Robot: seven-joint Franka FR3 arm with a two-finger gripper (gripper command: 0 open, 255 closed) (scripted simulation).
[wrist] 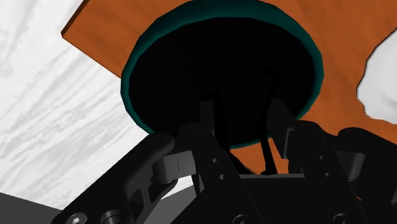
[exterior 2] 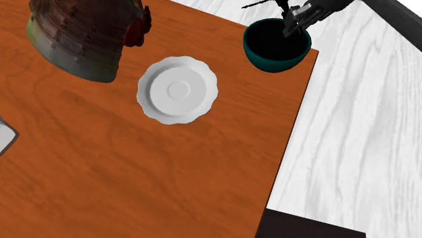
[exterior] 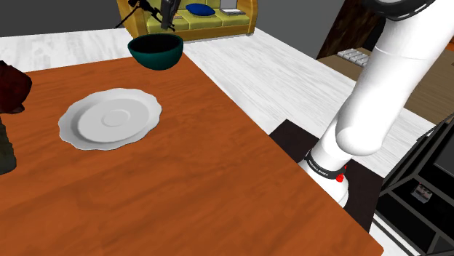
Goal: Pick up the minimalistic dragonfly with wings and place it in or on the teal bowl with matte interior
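Observation:
The teal bowl (exterior: 156, 52) (exterior 2: 270, 62) stands at the far corner of the wooden table (exterior: 182, 189), its inside dark. My black gripper (exterior: 167, 18) (exterior 2: 295, 20) hangs just above the bowl's opening. It is shut on the dragonfly (exterior: 140, 7) (exterior 2: 260, 4), a thin black figure whose slender wings stick out sideways from the fingers. In the wrist view the gripper (wrist: 245, 118) points straight into the bowl (wrist: 137, 70), and thin dark rods of the dragonfly (wrist: 265, 147) run between the two fingers.
A white scalloped plate (exterior: 109, 118) (exterior 2: 178, 89) (wrist: 382, 76) lies on the table near the bowl. A large dark helmet-like object (exterior 2: 84, 37) stands beyond the plate. The table edge drops to pale floor (exterior 2: 365, 135) beside the bowl. A yellow sofa (exterior: 211, 22) sits behind.

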